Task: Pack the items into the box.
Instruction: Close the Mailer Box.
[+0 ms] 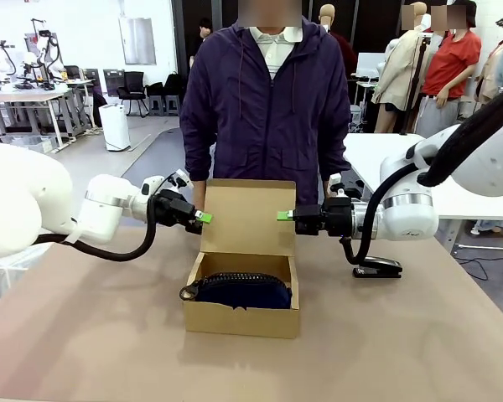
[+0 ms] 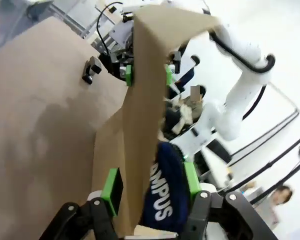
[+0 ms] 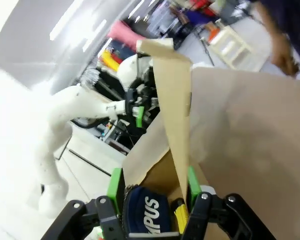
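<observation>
My left gripper (image 1: 203, 217) is straddling the left edge of the upright flap lid (image 1: 247, 216), green pads either side of the cardboard. Whether they're actually pinching it or just bracketing it, I can't tell.

My right gripper (image 1: 283, 216) is doing the same on the flap's right edge, mirrored. Again, contact is unclear. Judging by the symmetric setup, both are positioned to fold the flap down evenly.

Below, the box (image 1: 241, 319) is sitting open mid-table, the navy pouch (image 1: 241, 291) already lying inside, filling most of it. In the right wrist view the yellow knife (image 3: 180, 217) is showing in the box beside the pouch.

Stapler (image 1: 376, 268) is resting on the table (image 1: 84, 335) to the right, apart from the box. A person (image 1: 267, 92) is standing just behind the flap. Packing looks done; closing remains.
</observation>
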Tool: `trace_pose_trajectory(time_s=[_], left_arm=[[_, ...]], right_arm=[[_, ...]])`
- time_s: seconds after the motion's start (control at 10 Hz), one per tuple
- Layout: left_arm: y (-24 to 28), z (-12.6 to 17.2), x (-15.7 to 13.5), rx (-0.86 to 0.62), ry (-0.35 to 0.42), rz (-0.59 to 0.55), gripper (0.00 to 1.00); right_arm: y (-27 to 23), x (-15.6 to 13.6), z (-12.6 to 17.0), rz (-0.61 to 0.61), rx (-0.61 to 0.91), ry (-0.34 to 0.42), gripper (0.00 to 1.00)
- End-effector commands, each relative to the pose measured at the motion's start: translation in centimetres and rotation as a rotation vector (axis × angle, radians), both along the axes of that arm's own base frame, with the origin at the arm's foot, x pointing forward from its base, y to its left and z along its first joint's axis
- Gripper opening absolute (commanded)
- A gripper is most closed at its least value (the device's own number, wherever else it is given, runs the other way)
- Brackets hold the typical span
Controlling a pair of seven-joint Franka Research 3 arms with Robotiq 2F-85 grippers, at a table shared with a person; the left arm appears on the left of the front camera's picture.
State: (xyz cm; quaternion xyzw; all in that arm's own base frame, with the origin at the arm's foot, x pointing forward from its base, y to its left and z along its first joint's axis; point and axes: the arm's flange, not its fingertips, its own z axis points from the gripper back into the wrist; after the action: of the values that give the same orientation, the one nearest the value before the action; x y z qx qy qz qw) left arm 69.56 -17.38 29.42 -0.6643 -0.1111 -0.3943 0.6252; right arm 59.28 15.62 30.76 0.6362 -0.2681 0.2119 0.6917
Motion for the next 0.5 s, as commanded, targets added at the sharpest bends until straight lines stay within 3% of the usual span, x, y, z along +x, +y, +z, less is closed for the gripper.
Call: trace_pose_trajectory(time_s=[0.0, 0.2, 0.4], left_arm=[[0.1, 0.2, -3.5, 0.005, -0.199, -0.010, 0.65], [0.2, 0.5, -4.4, -0.044, -0.324, -0.027, 0.65], [0.6, 1.0, -5.5, -0.122, -0.401, -0.068, 0.65]], right_arm=[[-0.5, -2.1, 0.2, 0.025, 0.012, -0.121, 0.63], [-0.6, -3.1, 0.4, 0.015, -0.005, -0.296, 0.63], [-0.7, -4.1, -0.2, -0.001, -0.025, -0.377, 0.63]])
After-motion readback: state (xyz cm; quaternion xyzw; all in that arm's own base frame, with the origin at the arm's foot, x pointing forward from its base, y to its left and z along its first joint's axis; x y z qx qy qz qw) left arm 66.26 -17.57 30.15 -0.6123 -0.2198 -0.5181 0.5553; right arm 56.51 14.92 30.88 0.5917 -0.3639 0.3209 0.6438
